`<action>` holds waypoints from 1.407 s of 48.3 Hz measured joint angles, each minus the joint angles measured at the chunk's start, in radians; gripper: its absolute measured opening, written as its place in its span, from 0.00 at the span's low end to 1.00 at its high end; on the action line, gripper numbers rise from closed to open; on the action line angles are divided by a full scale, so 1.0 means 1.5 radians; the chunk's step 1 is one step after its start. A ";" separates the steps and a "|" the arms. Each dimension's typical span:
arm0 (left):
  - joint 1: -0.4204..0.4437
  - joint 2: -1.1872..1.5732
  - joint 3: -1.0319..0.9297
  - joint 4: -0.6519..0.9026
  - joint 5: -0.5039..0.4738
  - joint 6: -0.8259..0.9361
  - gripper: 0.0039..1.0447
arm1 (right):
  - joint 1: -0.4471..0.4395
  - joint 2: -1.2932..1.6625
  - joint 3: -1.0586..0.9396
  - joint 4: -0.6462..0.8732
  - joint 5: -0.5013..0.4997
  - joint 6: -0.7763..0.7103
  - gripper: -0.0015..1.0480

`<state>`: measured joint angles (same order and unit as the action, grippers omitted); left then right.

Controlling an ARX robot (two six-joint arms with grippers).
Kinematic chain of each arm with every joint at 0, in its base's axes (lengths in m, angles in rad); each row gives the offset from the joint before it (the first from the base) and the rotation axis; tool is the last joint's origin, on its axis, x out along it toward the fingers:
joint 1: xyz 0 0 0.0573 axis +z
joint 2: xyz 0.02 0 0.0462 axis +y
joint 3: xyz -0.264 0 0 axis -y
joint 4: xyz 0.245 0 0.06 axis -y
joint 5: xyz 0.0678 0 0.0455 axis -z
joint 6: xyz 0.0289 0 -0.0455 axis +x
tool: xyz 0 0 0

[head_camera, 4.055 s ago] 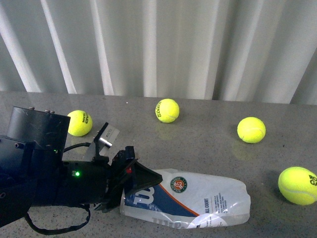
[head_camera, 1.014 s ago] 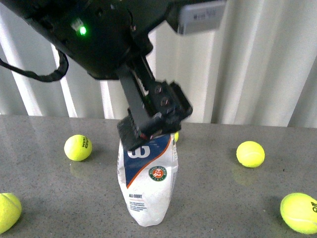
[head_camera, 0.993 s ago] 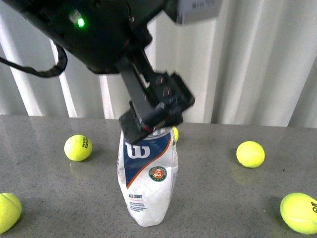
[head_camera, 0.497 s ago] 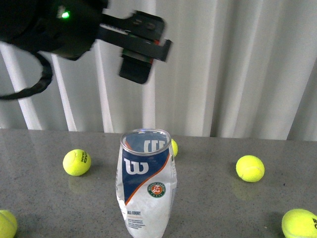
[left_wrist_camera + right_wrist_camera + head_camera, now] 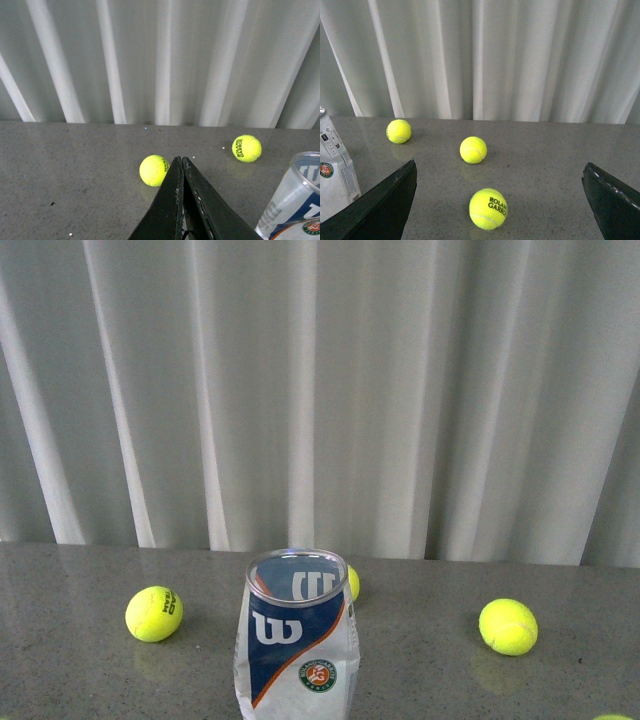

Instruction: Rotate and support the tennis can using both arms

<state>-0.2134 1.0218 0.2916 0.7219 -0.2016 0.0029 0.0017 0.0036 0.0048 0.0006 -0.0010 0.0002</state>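
Note:
The tennis can (image 5: pixel 295 640) stands upright on the grey table, open rim up, its white and navy Wilson label facing me; its sides look dented. Neither arm shows in the front view. In the left wrist view my left gripper (image 5: pixel 181 162) is shut and empty, fingers pressed together, with the can (image 5: pixel 295 205) off to one side and apart from it. In the right wrist view my right gripper (image 5: pixel 500 200) is open wide and empty above the table; the can (image 5: pixel 335 170) shows at the frame's edge, beyond one finger (image 5: pixel 385 205).
Yellow tennis balls lie on the table: one left of the can (image 5: pixel 154 613), one right (image 5: pixel 508 626), one behind it (image 5: pixel 351 582). A ball (image 5: pixel 488 208) lies between my right fingers' span, two more farther off (image 5: pixel 473 149) (image 5: pixel 399 131). White curtain (image 5: pixel 320 390) behind the table.
The left arm stood the lying can upright, let go of its rim and rose out of the front view. The can stays standing alone.

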 joint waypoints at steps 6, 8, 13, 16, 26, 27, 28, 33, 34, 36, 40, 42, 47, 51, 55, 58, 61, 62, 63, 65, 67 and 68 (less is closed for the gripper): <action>0.034 -0.059 -0.055 -0.003 0.027 -0.001 0.03 | 0.000 0.000 0.000 0.000 0.000 0.000 0.93; 0.044 -0.082 -0.072 -0.009 0.038 -0.001 0.03 | 0.000 0.000 0.000 0.000 0.000 0.000 0.93; 0.064 -0.134 -0.103 -0.029 0.061 -0.001 0.03 | 0.000 0.000 0.000 0.000 0.000 0.000 0.93; 0.073 -0.161 -0.117 -0.043 0.067 -0.001 0.03 | 0.000 0.000 0.000 0.000 0.000 0.000 0.93; 0.138 -0.254 -0.151 -0.101 0.131 -0.002 0.03 | 0.000 0.000 0.000 0.000 0.000 0.000 0.93; 0.139 -0.261 -0.153 -0.107 0.132 -0.002 0.03 | 0.000 0.000 0.000 0.000 0.000 0.000 0.93; 0.140 -0.272 -0.156 -0.114 0.132 -0.002 0.03 | 0.000 0.000 0.000 0.000 0.000 0.000 0.93; 0.141 -0.305 -0.177 -0.122 0.132 -0.002 0.03 | 0.000 0.000 0.000 0.000 0.000 0.000 0.93; 0.141 -0.309 -0.178 -0.121 0.132 -0.002 0.03 | 0.000 0.000 0.000 0.000 0.000 0.000 0.93; 0.141 -0.320 -0.178 -0.124 0.132 -0.003 0.03 | 0.000 0.000 0.000 0.000 0.000 0.000 0.93; 0.141 -0.348 -0.178 -0.152 0.135 -0.003 0.03 | 0.000 0.000 0.000 0.000 0.000 0.000 0.93; 0.141 -0.361 -0.178 -0.165 0.135 -0.003 0.03 | 0.000 0.000 0.000 0.000 0.000 0.000 0.93; 0.141 -0.398 -0.178 -0.196 0.134 -0.003 0.03 | 0.000 0.000 0.000 0.000 0.000 0.000 0.93; 0.141 -0.425 -0.178 -0.224 0.134 -0.003 0.03 | 0.000 0.000 0.000 0.000 0.000 0.000 0.93; 0.141 -0.449 -0.178 -0.247 0.134 -0.003 0.03 | 0.000 0.000 0.000 0.000 0.000 0.000 0.93; 0.141 -0.462 -0.178 -0.259 0.134 -0.003 0.03 | 0.000 0.000 0.000 0.000 0.000 0.000 0.93; 0.141 -0.477 -0.178 -0.275 0.134 -0.003 0.03 | 0.000 0.000 0.000 0.000 0.000 0.000 0.93; 0.141 -0.483 -0.178 -0.281 0.134 -0.003 0.03 | 0.000 0.000 0.000 0.000 0.000 0.000 0.93; 0.141 -0.487 -0.178 -0.284 0.134 -0.003 0.03 | 0.000 0.000 0.000 0.000 0.000 0.000 0.93; 0.141 -0.498 -0.178 -0.296 0.134 -0.003 0.03 | 0.000 0.000 0.000 0.000 0.000 0.000 0.93; 0.141 -0.510 -0.178 -0.307 0.134 -0.003 0.03 | 0.000 0.000 0.000 0.000 0.000 0.000 0.93; 0.141 -0.514 -0.178 -0.311 0.134 -0.003 0.03 | 0.000 0.000 0.000 0.000 0.000 0.000 0.93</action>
<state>-0.0025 0.2508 0.0242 0.2558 -0.0002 -0.0013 0.0017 0.0036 0.0048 0.0006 -0.0013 0.0002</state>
